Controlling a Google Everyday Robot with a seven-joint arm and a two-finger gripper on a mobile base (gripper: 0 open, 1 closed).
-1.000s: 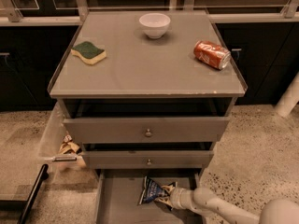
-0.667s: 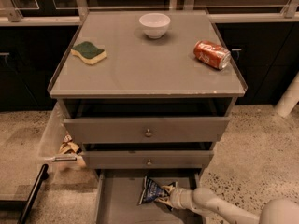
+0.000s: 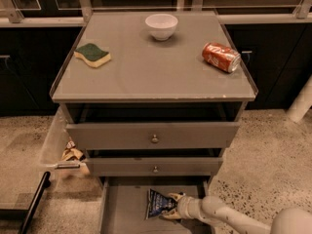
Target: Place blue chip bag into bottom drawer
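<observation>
Claw [image 3: 171, 206] at 5 o'clock, low inside the open bottom drawer [image 3: 122, 208], releasing right edge of blue chip bag [image 3: 157, 204]. Bag inside the drawer near its back, just below the two upper drawers [image 3: 153, 135]; resting on tray floor or just above it, cannot tell. Edge grip likely meant to keep bag flat enough to clear the drawer overhead. Release under way. Up on surface [image 3: 146, 77], unrelated to the job: sponge [image 3: 92, 54] at 10 o'clock, bowl [image 3: 161, 26] at 12, soda can [image 3: 222, 57] on its side at 2.
</observation>
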